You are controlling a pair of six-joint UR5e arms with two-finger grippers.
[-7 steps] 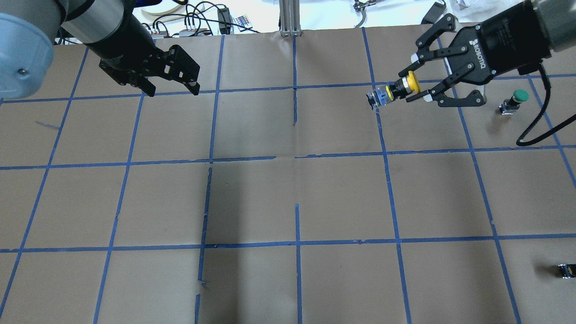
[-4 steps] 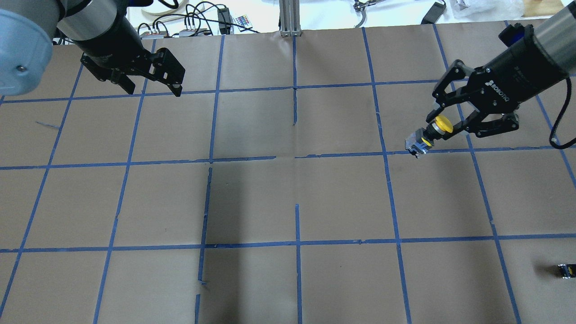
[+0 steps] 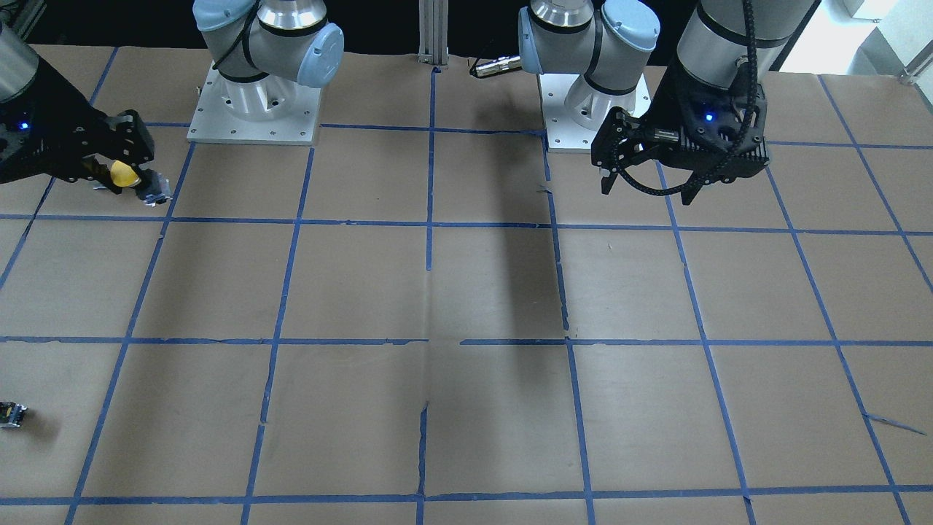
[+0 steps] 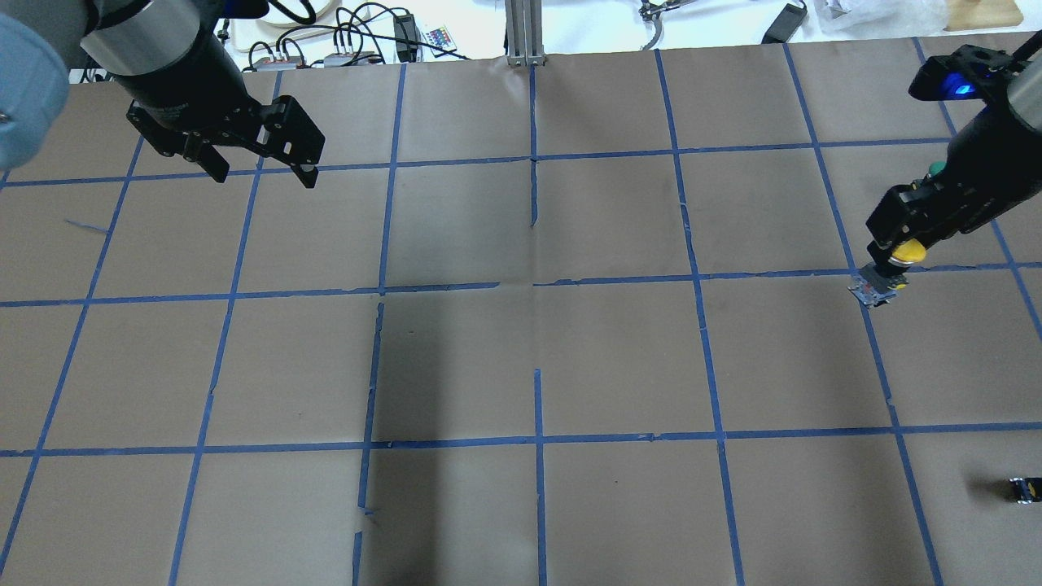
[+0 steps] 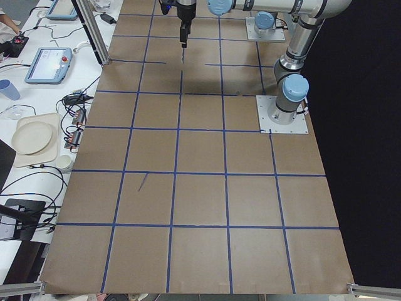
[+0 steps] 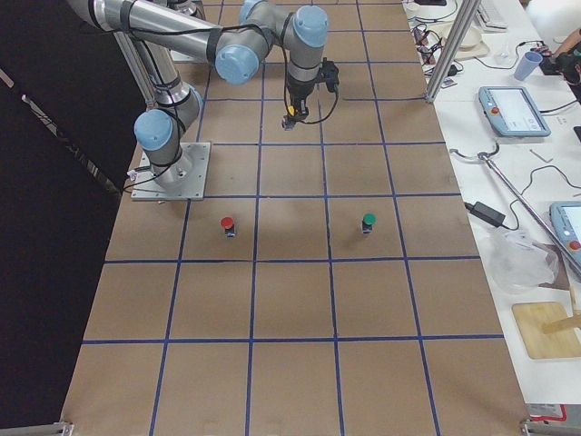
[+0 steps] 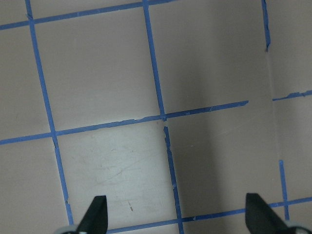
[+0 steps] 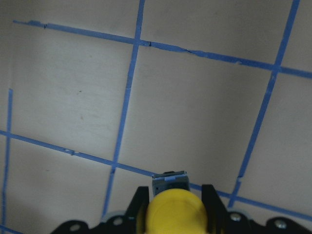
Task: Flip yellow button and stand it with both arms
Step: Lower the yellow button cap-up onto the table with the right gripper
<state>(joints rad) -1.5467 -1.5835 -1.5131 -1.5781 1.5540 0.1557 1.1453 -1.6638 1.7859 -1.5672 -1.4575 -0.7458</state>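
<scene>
My right gripper point(image 4: 891, 254) is shut on the yellow button point(image 4: 906, 251) at the table's right side. It grips the button at the yellow cap, with the grey base point(image 4: 877, 290) pointing down over a blue tape crossing. I cannot tell whether the base touches the table. In the front-facing view the right gripper point(image 3: 116, 172) holds the button point(image 3: 125, 175) at the far left. The right wrist view shows the cap point(image 8: 174, 214) between the fingers point(image 8: 140, 204). My left gripper point(image 4: 264, 175) is open and empty at the far left. It also shows in the front-facing view point(image 3: 647, 191) and the left wrist view point(image 7: 178, 218).
A green-capped button point(image 4: 939, 169) stands just behind the right gripper and also shows in the exterior right view point(image 6: 368, 222), beside a red-capped button point(image 6: 227, 224). A small dark part with a yellow mark point(image 4: 1024, 488) lies near the right front. Cables point(image 4: 350, 41) and a metal post point(image 4: 525, 32) line the far edge.
The right gripper has carried the yellow button to the right and toward the robot, turning it so the base points down. The left gripper has drawn back to the left, still open.
</scene>
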